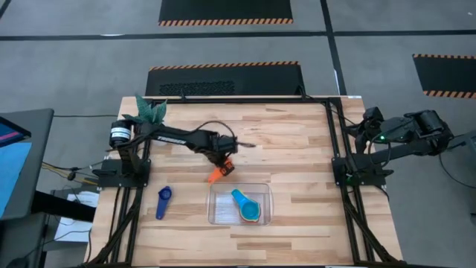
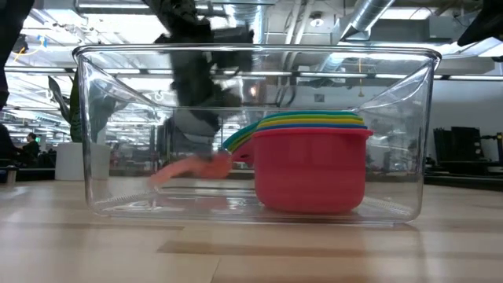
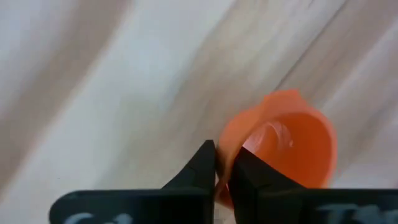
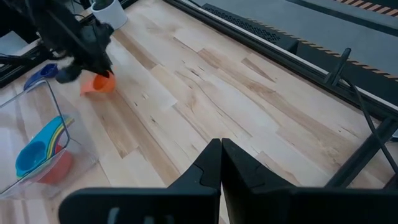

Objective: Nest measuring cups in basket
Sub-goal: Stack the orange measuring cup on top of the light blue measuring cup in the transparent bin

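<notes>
Light wood-plank table sitting on a grey floor with black mats edged in hazard stripes; the low view shows an open workshop behind with ceiling ducts. The left gripper is near the middle, fingers clamped on the orange cup, just off the basket at its 11 o'clock. A cup stack sits inside the basket, light blue on top. The navy cup lies at the basket's 9 o'clock. The right gripper is parked at the table's 3 o'clock edge, fingers together.
</notes>
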